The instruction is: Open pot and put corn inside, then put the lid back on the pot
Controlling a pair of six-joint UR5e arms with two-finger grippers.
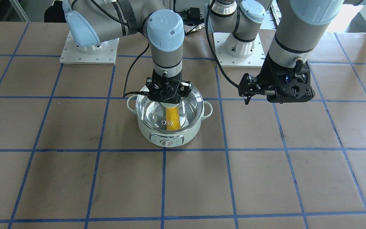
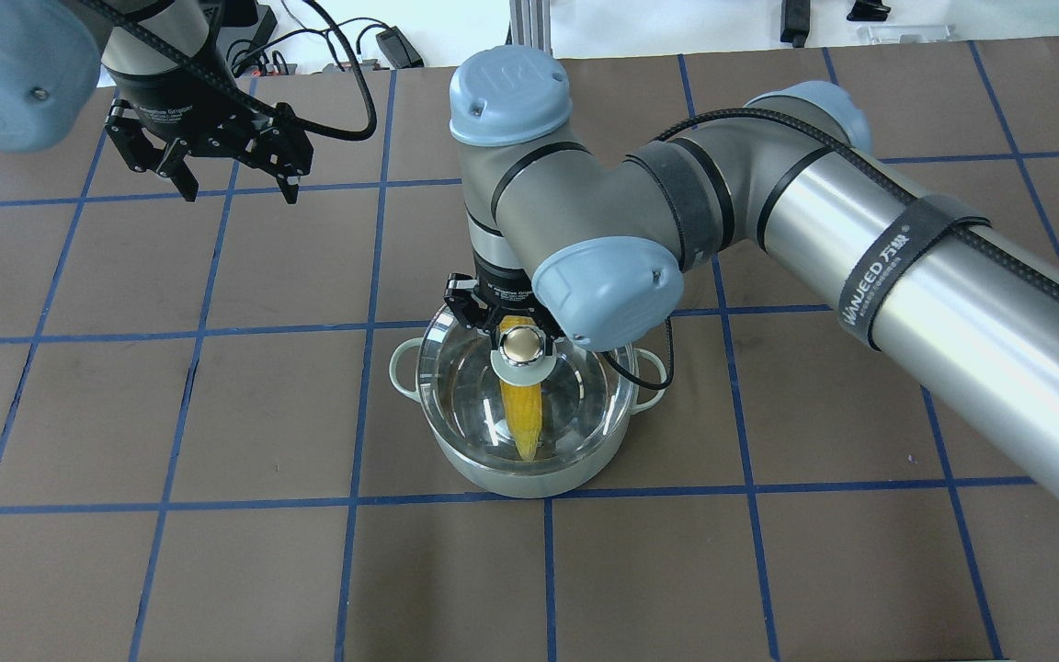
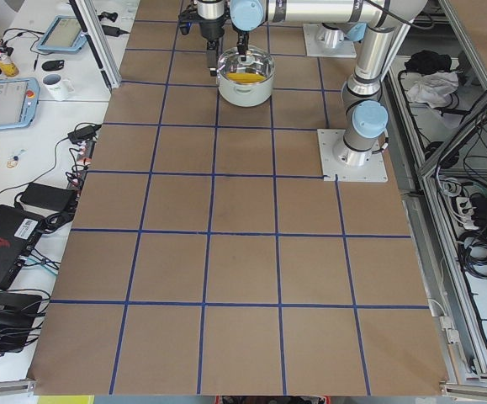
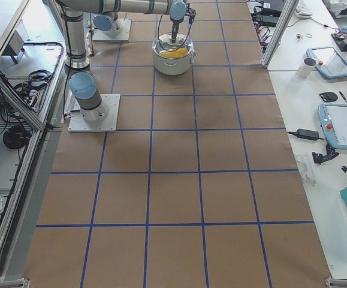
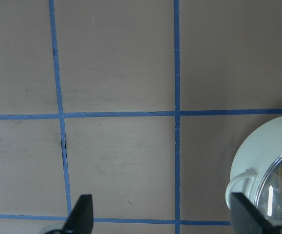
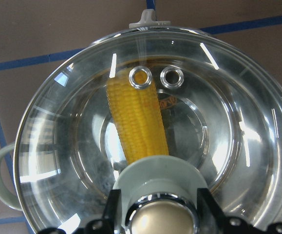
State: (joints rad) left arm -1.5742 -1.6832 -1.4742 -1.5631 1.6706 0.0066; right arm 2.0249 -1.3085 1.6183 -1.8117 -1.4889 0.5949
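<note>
while corn point(image 2: 523, 416) lies inside, lid point(image 2: 585, 400) covers pot point(image 2: 493, 478).

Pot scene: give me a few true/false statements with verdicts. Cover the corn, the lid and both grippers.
1. The corn lies inside the pot. True.
2. The lid rests on the table beside the pot. False: it sits over the pot's opening, and the corn shows through the glass.
3. The right gripper grips the lid by its knob. True.
4. The left gripper holds the corn. False: it is open and empty, above bare table away from the pot.
</note>
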